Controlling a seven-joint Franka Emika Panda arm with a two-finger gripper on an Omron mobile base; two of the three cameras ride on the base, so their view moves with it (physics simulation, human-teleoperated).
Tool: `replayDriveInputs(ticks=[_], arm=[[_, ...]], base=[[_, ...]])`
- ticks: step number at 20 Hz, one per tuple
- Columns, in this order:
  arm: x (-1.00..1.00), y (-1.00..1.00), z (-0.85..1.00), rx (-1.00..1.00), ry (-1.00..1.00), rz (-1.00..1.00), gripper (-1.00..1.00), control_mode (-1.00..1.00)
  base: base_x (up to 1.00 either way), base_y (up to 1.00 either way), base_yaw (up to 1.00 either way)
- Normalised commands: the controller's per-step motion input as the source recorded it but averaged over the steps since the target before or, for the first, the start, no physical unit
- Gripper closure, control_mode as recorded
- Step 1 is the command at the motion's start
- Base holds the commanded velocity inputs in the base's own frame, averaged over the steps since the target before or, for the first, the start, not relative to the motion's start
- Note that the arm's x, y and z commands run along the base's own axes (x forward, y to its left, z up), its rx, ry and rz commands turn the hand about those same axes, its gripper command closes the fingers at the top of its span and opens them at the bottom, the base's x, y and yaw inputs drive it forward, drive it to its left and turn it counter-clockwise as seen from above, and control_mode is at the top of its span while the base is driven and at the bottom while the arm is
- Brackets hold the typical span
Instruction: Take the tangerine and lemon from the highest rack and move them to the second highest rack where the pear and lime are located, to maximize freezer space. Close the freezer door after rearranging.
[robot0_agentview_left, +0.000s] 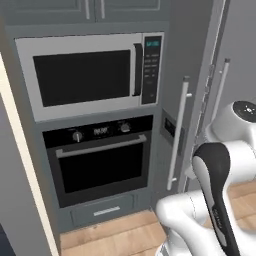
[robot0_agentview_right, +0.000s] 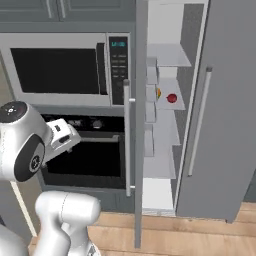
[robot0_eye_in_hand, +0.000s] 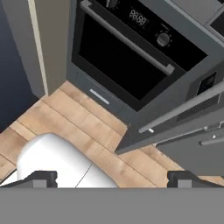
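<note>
**End effector spread and empty, freezer door ajar**

In the hand view the end effector (robot0_eye_in_hand: 112, 178) has its two dark tips wide apart at the bottom of the frame, nothing between them. It looks down at the wooden floor (robot0_eye_in_hand: 83, 124) and, across the upper middle of the frame, the black-glass oven (robot0_eye_in_hand: 127, 59) with its silver bar handle.

In the right base view the freezer door (robot0_agentview_right: 140, 125) stands open, seen edge-on as a narrow grey slab down the centre of the frame, its long silver handle on the left side and pale bins on the inner face. To its right the freezer (robot0_agentview_right: 167, 100) shows its pale interior and flat shelves. On one shelf, centre right of the frame, sits the dark red pear (robot0_agentview_right: 172, 98); just left of it, partly hidden behind the door bins, a small spot of orange and yellow shows, too little to tell which fruit. The other fruits cannot be made out.

The microwave (robot0_agentview_right: 65, 67) fills the upper left of the right base view, above the oven.
</note>
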Motion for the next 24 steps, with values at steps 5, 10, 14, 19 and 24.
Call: replayDriveInputs(ticks=[5,10,14,19,24], arm=[[0.0,0.0,0.0,0.0,0.0,0.0,-1.0,1.0],[0.0,0.0,0.0,0.0,0.0,0.0,-1.0,1.0],[0.0,0.0,0.0,0.0,0.0,0.0,-1.0,1.0],[0.0,0.0,0.0,0.0,0.0,0.0,-1.0,1.0],[0.0,0.0,0.0,0.0,0.0,0.0,-1.0,1.0]], base=[[0.39,0.69,-0.49],[0.34,0.73,-0.52],[0.09,0.81,-0.32],[0.23,0.57,-0.37],[0.49,0.36,-0.38]])
